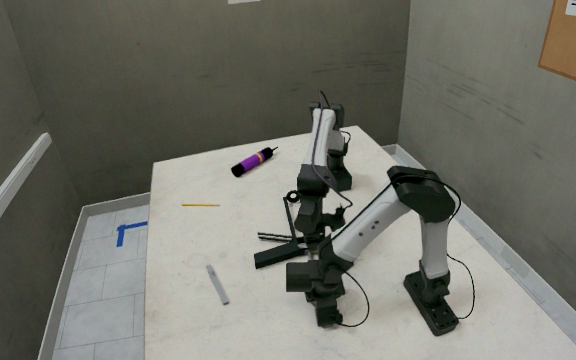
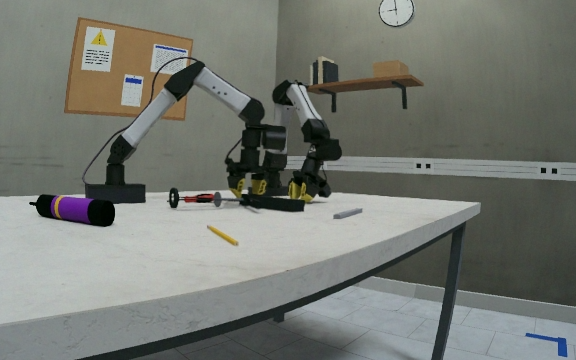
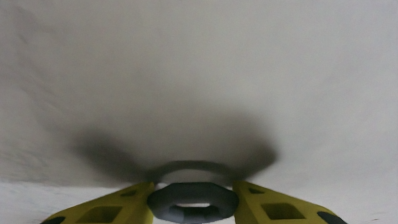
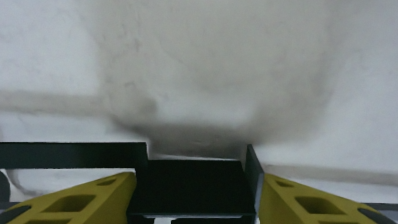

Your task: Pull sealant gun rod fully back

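The black sealant gun lies on the table; its handle sticks out sideways, and its front ring points away from the left arm. The plunger disc stands well behind that ring, near the handle end. My right gripper is shut on the black gun body by the handle. My left gripper is shut on the dark rod-end ring, low over the table behind the gun. The thumb plate shows between the gun body and a finger of my right gripper.
A purple and black cylinder lies at the back. A yellow pencil and a grey bar lie beyond the handle. A red and black tool shows behind the gun. The arms stand close together.
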`<state>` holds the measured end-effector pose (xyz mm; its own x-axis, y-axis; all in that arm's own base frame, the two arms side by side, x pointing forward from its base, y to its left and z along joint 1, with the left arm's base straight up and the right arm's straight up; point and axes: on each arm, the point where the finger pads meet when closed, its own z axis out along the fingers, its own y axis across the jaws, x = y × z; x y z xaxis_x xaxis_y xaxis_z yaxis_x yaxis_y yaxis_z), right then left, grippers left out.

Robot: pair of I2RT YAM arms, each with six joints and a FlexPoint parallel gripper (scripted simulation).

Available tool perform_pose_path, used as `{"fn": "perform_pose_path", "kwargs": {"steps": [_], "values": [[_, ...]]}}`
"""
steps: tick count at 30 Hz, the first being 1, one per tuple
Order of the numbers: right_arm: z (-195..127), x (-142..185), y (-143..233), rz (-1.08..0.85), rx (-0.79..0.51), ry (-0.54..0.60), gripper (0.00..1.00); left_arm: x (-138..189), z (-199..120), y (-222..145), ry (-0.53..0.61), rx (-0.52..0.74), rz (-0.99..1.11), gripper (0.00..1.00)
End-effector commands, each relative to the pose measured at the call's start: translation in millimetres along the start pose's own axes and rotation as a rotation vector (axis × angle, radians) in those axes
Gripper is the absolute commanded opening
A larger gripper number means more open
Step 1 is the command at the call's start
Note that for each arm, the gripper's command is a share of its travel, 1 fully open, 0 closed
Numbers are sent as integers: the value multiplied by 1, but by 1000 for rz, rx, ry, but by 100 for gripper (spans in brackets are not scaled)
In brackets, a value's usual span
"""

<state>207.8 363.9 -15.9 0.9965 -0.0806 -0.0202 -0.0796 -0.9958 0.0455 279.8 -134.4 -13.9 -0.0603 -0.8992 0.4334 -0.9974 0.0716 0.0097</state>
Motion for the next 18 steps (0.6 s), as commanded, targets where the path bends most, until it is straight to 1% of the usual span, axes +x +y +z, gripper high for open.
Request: {"fn": "perform_pose_path", "kwargs": {"steps": [1, 2, 4, 5, 6, 10, 15, 17, 18], "values": [[13, -10, 66, 31, -252, -30, 47, -37, -20, -7, -138, 43, -12, 27], [12, -10, 65, 30, -245, -28, 47, -40, -17, -6, -134, 29, -16, 27], [12, -10, 62, 29, -228, -25, 47, -41, -20, -9, -121, 35, -7, 27], [4, -8, 59, 29, -199, -14, 47, -41, -20, -9, -114, 35, -5, 27], [3, -8, 57, 29, -188, -11, 47, -42, -21, -10, -108, 35, -3, 27], [2, -7, 55, 28, -169, -7, 47, -42, -22, -10, -95, 35, 1, 27], [0, -4, 46, 27, -104, 6, 47, -45, -19, -8, -52, 12, 8, 27], [3, -5, 47, 27, -108, 3, 47, -44, -21, -7, -11, 5, 17, 27], [-1, -4, 45, 26, -92, 8, 47, -43, -23, -6, 24, 1, 24, 27]]}}
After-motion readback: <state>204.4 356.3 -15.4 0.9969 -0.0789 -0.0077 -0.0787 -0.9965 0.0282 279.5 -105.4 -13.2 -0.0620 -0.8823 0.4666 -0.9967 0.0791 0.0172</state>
